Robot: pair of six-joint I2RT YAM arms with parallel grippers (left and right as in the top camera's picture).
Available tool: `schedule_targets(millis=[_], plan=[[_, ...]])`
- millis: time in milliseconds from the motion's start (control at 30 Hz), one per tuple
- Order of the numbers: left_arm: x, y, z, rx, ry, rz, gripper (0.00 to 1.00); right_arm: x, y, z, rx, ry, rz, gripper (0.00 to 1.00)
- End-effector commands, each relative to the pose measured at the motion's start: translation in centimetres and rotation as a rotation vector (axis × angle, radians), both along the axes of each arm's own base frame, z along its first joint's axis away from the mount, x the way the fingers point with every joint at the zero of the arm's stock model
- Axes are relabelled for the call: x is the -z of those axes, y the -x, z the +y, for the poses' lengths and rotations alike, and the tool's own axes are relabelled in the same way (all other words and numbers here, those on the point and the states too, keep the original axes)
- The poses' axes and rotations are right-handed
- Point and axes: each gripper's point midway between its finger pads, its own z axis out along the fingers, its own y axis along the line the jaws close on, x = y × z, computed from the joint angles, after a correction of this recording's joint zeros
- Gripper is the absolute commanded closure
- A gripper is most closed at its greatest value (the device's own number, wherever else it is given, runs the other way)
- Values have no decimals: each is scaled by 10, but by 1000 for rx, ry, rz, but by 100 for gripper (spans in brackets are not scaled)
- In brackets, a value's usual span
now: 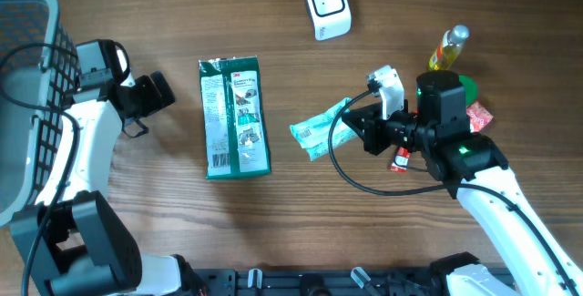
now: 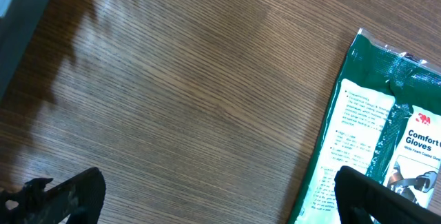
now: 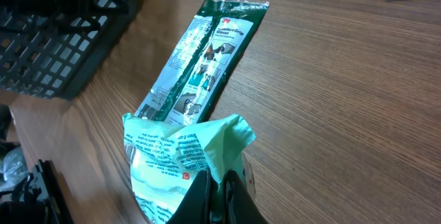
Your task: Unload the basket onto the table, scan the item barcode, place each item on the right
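My right pincer (image 3: 217,195) is pressed together on the near end of the pale green packet (image 3: 180,156), which I judge is the item to scan. Pinching it by one end leaves its printed faces free to turn. The packet's far end points toward the glove pack (image 1: 235,118), which lies flat on the bench (image 1: 301,223) near it but apart. The scanner (image 1: 327,6) stands by the far edge with bare wood between it and the packet, so I judge a lift and swing that way has room. A yellow bottle (image 1: 448,48) and a red pack (image 1: 478,116) crowd close behind my wrist, so backing up looks tight. My left pincer (image 1: 166,91) is spread wide, holding nothing, between the basket (image 1: 27,86) and the glove pack.
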Motion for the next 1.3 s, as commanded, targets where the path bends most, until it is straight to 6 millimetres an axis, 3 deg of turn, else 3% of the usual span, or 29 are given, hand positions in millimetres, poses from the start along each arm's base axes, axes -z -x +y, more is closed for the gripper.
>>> schedule_targets(millis=[0, 1267], plan=[[2, 0, 0, 11, 3, 3, 0, -7, 3, 3, -32, -17, -25, 96], [2, 0, 0, 11, 3, 3, 0, -10, 4, 6, -14, -60, 12, 96]])
